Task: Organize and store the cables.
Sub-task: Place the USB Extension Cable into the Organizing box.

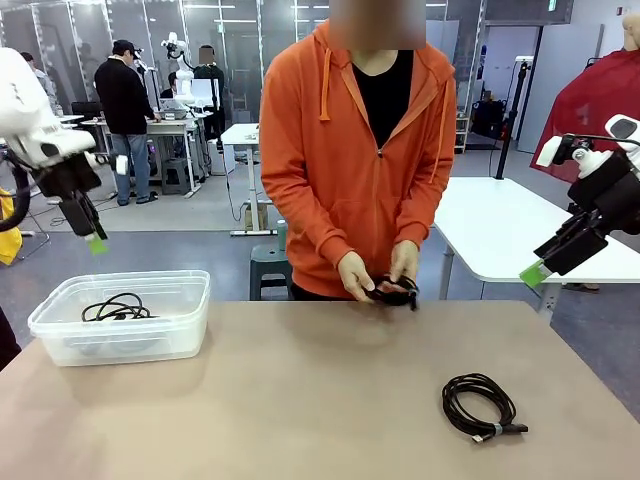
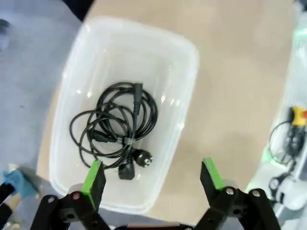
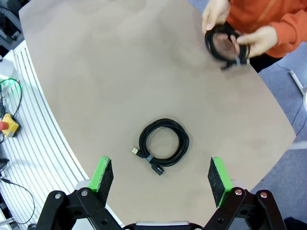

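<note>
A thin black coiled cable [image 1: 483,406] lies on the beige table [image 1: 300,400], near right. Above it hangs the right gripper [image 3: 159,165], fingers released. The left gripper [image 2: 151,164], also released, hangs over a clear plastic box [image 1: 60,340] with two more black cables [image 1: 115,308] inside. At the far edge, a person's hands [image 1: 355,275] hold a fourth black coil [image 1: 392,293].

Bin [image 1: 62,338] left, coiled cable [image 1: 482,405] right

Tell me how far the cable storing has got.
Done: two coiled cables lie in the clear bin. In hand: the person's hands hold a third coil at the far edge of the table. Still to do: a fourth coil lies loose on the table. The left claw is open above the bin, the right claw open above that coil, both empty.
</note>
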Robot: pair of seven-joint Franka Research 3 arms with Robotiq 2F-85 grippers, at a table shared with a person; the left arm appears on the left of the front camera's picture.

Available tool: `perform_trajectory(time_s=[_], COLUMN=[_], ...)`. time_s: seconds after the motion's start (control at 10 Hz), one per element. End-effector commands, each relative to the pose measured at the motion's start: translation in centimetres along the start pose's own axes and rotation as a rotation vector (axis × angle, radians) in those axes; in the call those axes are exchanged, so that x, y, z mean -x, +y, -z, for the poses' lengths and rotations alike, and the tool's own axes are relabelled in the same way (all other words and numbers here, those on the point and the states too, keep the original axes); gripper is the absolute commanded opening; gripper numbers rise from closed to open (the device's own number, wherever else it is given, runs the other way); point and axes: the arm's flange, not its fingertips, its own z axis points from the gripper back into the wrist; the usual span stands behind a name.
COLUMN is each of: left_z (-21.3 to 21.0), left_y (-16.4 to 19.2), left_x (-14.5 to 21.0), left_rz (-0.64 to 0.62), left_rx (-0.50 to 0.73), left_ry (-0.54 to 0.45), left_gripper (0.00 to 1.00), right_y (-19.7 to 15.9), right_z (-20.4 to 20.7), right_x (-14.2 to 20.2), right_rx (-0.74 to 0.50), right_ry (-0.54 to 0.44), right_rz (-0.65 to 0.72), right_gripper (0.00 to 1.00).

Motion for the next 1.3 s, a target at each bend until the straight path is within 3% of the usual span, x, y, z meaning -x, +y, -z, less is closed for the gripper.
perform_trajectory(time_s=[0.0, 0.2, 0.4, 0.7, 0.9, 1.2], left_z=[-2.9, -5.5, -7.8, -9.6, -9.5, -8.0], left_y=[-3.3, -7.1, -11.8, -15.4, -17.8, -20.6], left_x=[0.9, 1.0, 1.0, 0.6, 0.6, 1.0], left_rz=[-0.085, -0.103, -0.117, -0.156, -0.193, -0.099], left_rx=[-0.021, -0.134, -0.164, -0.222, -0.232, -0.287], left_ry=[-0.061, -0.114, -0.184, -0.231, -0.296, -0.372], left_gripper=[1.0, 1.0, 1.0, 1.0, 1.0, 1.0], right_y=[-0.1, -0.1, -0.1, -0.1, -0.1, -0.1], right_z=[-0.1, -0.1, -0.1, -0.1, -0.1, -0.1], right_x=[-0.1, -0.1, -0.1, -0.1, -0.1, -0.1], right_rx=[0.001, 0.001, 0.001, 0.001, 0.001, 0.001], right_ry=[-0.002, -0.002, -0.002, -0.002, -0.002, -0.002], right_rz=[-0.004, -0.004, -0.004, -0.004, -0.004, -0.004], right_gripper=[1.0, 1.0, 1.0, 1.0, 1.0, 1.0])
